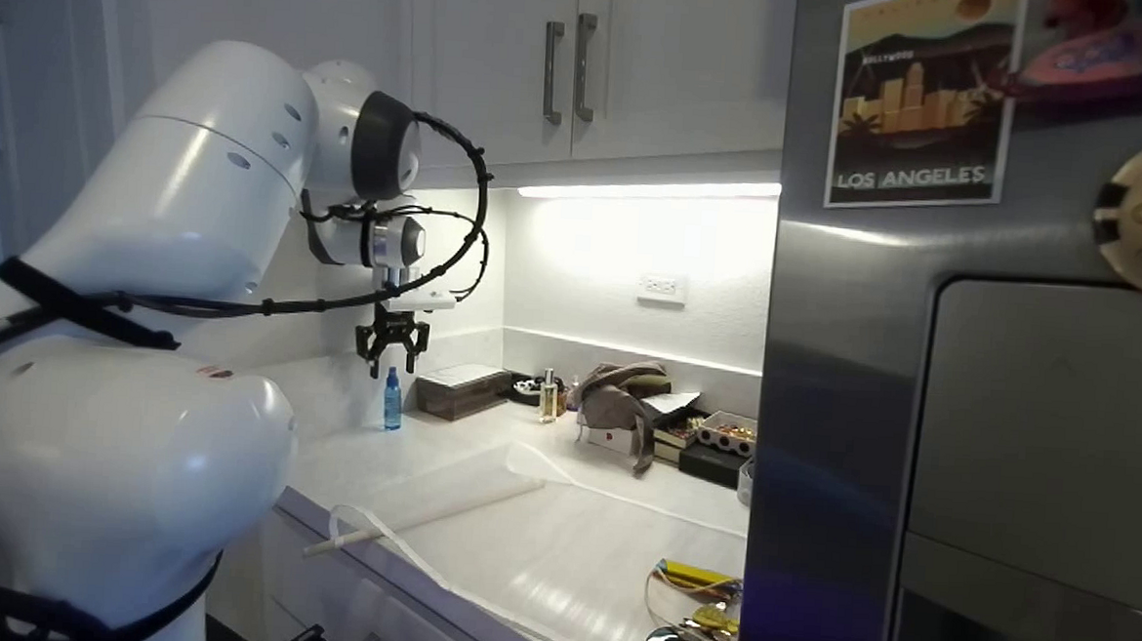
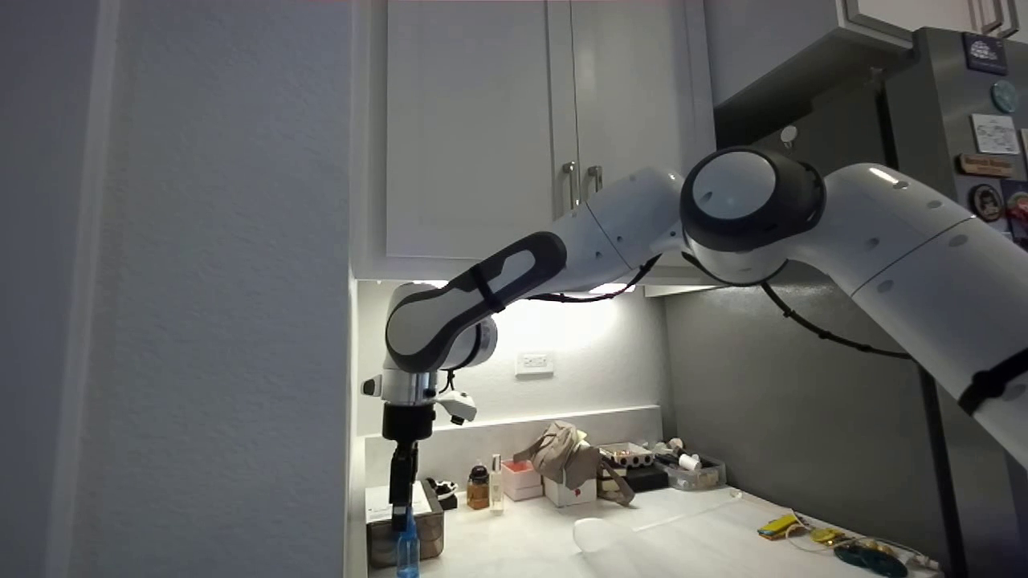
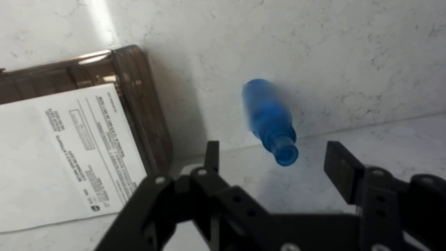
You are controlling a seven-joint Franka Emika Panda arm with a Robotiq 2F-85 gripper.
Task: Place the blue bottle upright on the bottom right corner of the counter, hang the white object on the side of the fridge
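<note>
White see-through sheet (image 1: 521, 533) lies on the tabletop (image 1: 359, 451); likely floppy, it could slump off when hung. Brown storage box (image 1: 464, 400) stands close by; sideways drift could knock it. Hand (image 3: 273, 155), jaws apart, brackets the top of the blue spray bottle (image 3: 268, 113), upright near that box; closing off-centre could topple it. That gap shows in the wrist view; in an exterior view, edge-on fingers (image 2: 401, 482) hide it.
</note>
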